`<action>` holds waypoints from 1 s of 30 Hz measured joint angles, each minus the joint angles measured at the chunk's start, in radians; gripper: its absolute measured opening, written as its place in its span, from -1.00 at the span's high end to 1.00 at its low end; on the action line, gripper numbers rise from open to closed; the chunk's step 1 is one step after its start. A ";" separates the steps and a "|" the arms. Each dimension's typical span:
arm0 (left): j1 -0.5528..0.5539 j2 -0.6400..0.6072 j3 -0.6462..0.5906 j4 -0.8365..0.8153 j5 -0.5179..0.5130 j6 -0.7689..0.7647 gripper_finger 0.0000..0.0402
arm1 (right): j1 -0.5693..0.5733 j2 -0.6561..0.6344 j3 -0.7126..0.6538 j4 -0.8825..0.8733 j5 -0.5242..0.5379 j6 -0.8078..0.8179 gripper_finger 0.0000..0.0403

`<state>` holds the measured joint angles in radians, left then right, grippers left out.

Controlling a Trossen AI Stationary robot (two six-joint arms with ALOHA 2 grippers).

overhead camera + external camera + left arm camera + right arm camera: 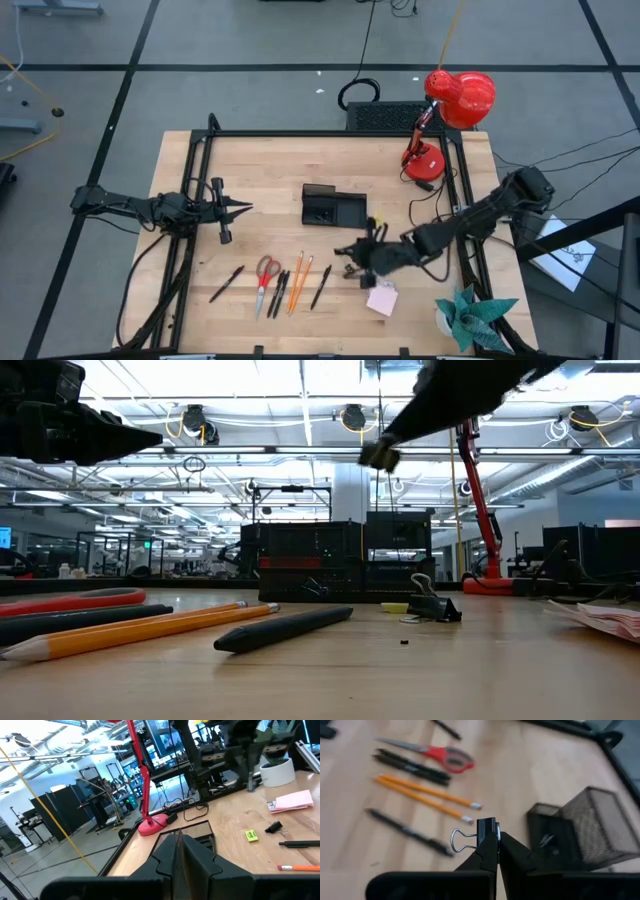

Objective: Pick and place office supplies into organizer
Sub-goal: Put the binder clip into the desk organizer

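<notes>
Only the right wrist view shows it plainly: the right gripper (496,839) has its fingers clamped on a black binder clip (485,834), lifted above the worktop (270,170) — near the organizer (333,207). From overhead the clip is lost against the arm. The left gripper (240,208) hovers fingers together, well left of the organizer.

no readable text, labels (or signs)

bare wood (270,165) beside organizer (333,208), lamp (440,120) behind
</notes>
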<state>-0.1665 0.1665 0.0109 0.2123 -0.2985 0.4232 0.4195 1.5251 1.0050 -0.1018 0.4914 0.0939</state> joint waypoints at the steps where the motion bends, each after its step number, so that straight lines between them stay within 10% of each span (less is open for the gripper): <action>1: 0.000 0.000 0.000 0.000 0.000 0.000 0.82 | -0.025 0.007 0.000 0.023 -0.014 -0.022 0.99; 17: 0.000 0.003 0.000 -0.001 -0.012 0.013 0.82 | -0.319 0.129 0.000 0.274 -0.261 -0.141 0.99; 30: 0.000 0.006 0.000 0.000 -0.026 0.020 0.82 | -0.405 0.261 0.000 0.368 -0.259 -0.159 0.99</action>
<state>-0.1667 0.1722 0.0109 0.2122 -0.3244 0.4433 0.0147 1.7863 1.0050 0.2665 0.2321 -0.0647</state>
